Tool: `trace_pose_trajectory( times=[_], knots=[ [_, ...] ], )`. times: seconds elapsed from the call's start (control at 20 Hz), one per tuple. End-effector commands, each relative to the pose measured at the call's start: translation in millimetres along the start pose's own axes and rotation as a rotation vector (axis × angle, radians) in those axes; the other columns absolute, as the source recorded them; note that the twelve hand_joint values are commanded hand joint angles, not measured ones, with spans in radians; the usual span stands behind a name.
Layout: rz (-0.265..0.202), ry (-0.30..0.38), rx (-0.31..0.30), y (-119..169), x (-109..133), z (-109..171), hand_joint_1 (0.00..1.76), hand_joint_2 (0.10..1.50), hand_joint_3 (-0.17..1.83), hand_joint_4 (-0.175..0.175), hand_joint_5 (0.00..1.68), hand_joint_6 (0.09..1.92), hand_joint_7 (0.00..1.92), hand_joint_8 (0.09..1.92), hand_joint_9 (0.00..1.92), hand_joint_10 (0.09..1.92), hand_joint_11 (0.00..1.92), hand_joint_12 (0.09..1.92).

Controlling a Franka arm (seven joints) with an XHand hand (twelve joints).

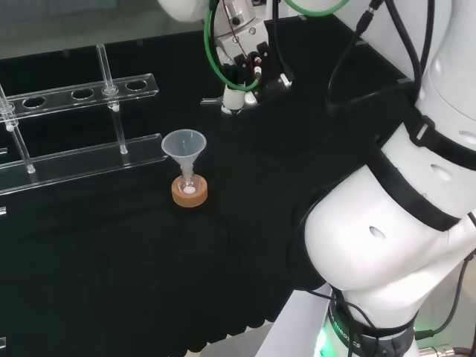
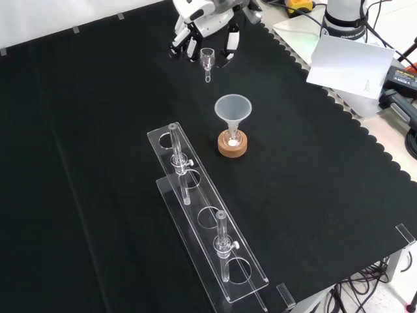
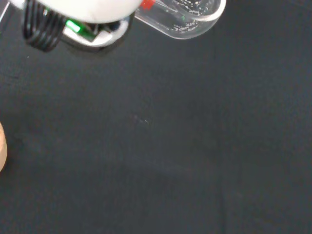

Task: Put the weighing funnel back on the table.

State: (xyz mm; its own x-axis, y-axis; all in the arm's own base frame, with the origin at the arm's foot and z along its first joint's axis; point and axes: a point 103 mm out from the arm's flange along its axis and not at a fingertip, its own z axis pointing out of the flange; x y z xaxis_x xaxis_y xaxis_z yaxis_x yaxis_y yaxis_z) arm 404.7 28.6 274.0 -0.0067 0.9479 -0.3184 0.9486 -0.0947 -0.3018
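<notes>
Clear rack [image 2: 210, 229] at front-view bottom: one piece, on the black cloth [image 2: 78, 169]. One funnel [image 2: 232, 109] stands mouth up with its stem in one small flask [image 2: 232, 138] on one cork ring [image 2: 232, 148]. Hand [image 2: 207, 25] at view top, beyond the funnel, palm down. Fingers [image 2: 230, 44] curl downward, narrowly closed on one weighing funnel [image 2: 208, 60], stem pointing sideways. Contact with the cloth: none.

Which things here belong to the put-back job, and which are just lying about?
Job in hand:
hand
weighing funnel
black cloth

Lying about:
funnel
small flask
cork ring
clear rack
</notes>
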Motion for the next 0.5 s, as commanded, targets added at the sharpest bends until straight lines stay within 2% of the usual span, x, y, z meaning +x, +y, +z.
trace_pose_trajectory(
  times=[0.05,0.5],
  knots=[
    [-0.019,0.016,-0.007,33,-10,6,1.12,0.65,0.66,0.175,1.27,0.67,0.38,0.71,0.82,0.39,0.84,1.01],
    [-0.052,0.029,-0.001,86,-8,16,1.12,0.65,0.66,0.175,1.27,0.67,0.38,0.71,0.82,0.39,0.84,1.01]
  ],
)
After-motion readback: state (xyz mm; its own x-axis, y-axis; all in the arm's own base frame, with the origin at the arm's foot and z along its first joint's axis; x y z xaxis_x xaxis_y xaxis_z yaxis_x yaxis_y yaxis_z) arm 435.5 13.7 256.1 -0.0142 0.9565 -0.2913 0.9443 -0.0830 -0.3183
